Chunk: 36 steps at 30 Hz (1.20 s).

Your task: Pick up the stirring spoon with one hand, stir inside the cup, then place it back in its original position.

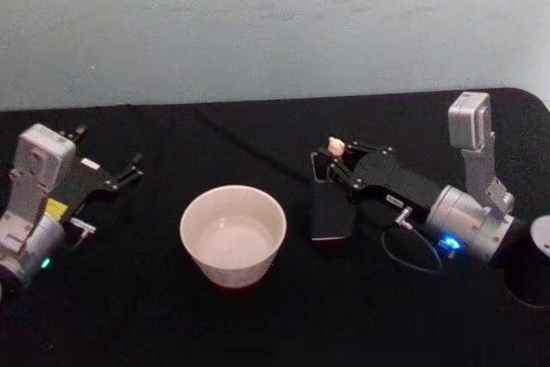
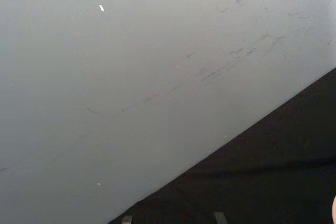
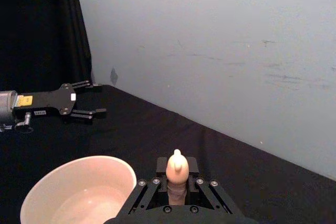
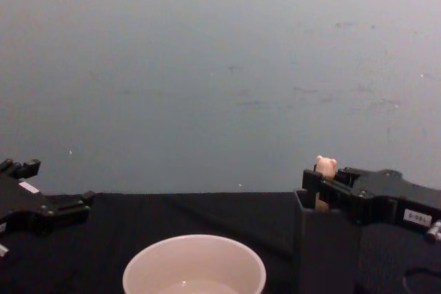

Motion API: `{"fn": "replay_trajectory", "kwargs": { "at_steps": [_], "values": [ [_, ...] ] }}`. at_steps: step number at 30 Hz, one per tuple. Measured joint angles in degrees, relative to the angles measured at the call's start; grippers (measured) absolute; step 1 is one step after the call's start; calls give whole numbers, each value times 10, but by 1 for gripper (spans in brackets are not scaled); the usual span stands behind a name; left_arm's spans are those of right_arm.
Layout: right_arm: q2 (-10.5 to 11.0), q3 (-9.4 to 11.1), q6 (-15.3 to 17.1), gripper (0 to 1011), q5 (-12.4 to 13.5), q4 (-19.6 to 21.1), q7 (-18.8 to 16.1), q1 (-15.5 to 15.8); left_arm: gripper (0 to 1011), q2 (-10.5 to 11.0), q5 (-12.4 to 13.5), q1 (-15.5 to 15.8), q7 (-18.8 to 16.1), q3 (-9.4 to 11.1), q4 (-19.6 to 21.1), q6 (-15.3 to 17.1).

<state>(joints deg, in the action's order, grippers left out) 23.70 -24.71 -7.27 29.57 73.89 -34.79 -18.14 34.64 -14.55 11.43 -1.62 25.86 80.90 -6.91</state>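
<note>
I see a bench (image 1: 258,333) draped in black cloth, with the cream-white cup (image 1: 233,235) resting on it and the dark grey holder box (image 1: 330,209) standing just beside, on the cup's right.

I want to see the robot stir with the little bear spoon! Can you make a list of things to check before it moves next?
1. Right gripper is at the stirring spoon: ok, its fingers sit on either side of the handle below the bear head.
2. Grip is closed on the handle: ok.
3. Spoon stands upright in the holder box: ok.
4. Cup is upright and beside the box: ok.
5. Left gripper is out of the way: ok, it is open at the table's left, apart from the cup.
6. Spoon's metal bowl is free to lift out: cannot tell, it is hidden in the box.
</note>
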Motion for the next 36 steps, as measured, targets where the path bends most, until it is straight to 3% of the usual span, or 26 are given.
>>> {"fn": "replay_trajectory", "kwargs": {
  "at_steps": [12,17,21,27,36],
  "values": [
    [0,0,-1,249,1,0,-1,0,1001,0,0,0,0,0,0,0],
    [0,0,-2,448,2,1,-2,0,1001,0,0,0,0,0,0,0],
    [0,1,-2,530,2,1,-2,-1,1002,0,0,0,0,0,0,0],
    [0,1,-2,774,2,1,-3,-1,1001,0,0,0,0,0,0,0],
    [0,1,-3,991,2,1,-3,-1,1001,0,0,0,0,0,0,0]
  ]
}}
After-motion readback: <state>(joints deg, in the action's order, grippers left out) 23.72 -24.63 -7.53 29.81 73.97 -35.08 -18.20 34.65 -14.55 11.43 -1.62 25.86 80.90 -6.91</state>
